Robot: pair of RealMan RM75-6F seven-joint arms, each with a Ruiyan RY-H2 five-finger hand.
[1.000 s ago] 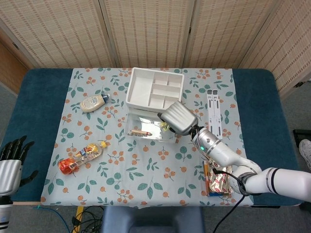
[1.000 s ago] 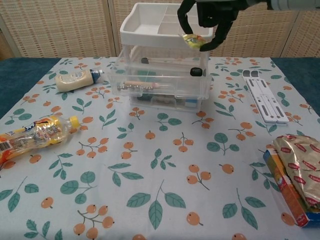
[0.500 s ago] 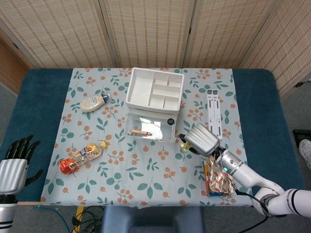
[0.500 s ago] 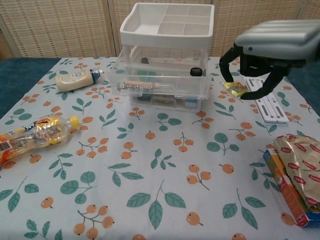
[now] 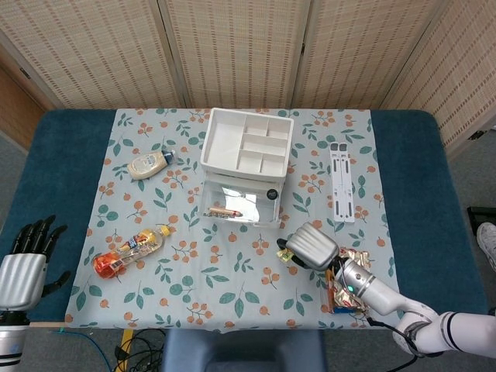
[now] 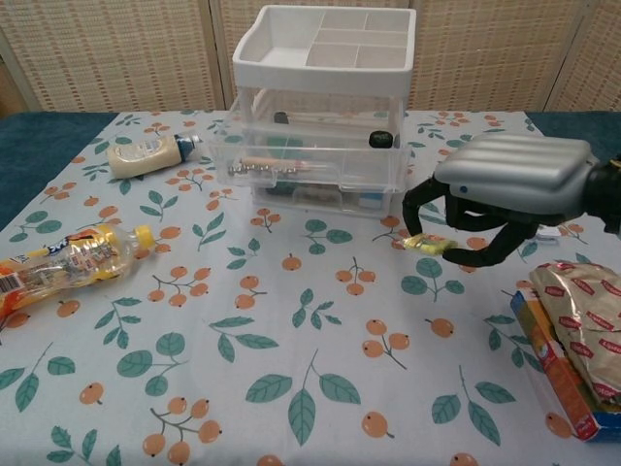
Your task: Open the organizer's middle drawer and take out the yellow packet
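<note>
The clear organizer (image 5: 242,175) (image 6: 320,126) with a white tray top stands at the table's middle back; its middle drawer (image 6: 310,165) is pulled out toward me and holds a brown stick-like item. My right hand (image 5: 310,246) (image 6: 505,189) hovers low over the cloth in front and to the right of the organizer, pinching the small yellow packet (image 6: 425,243) (image 5: 286,255) between thumb and fingers. My left hand (image 5: 22,267) is at the table's near left edge, fingers spread, holding nothing; the chest view does not show it.
A mayonnaise bottle (image 6: 146,152) lies at the back left and an orange drink bottle (image 6: 63,260) at the near left. Snack packs (image 6: 577,335) lie at the near right, under my right forearm. A white flat bracket (image 6: 514,194) lies right of the organizer.
My right hand carried the yellow packet from the organizer's top right corner out to the right, then down and toward me, close to the cloth. The left hand barely shifted.
</note>
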